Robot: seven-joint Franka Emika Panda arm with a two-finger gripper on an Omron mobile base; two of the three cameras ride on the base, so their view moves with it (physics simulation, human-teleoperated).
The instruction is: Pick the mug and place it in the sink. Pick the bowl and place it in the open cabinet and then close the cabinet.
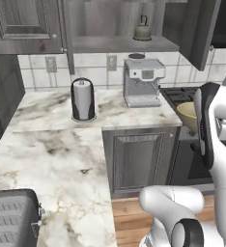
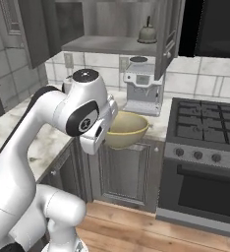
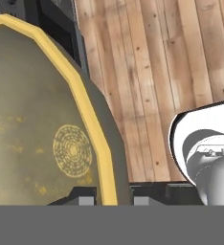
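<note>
My end effector is pinching the rim of the bowl, held in the air below the open cabinet, so next I must lift it up onto that shelf.

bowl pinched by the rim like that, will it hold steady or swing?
The bowl looks rigid, so it shouldn't flex. The gripper pinches one rim edge, so the wide body may sag or pivot. Its surface looks smooth, so it might slip.

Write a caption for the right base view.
Robot arm carries the yellowish bowl in front of the counter, below the open cabinet.
</note>
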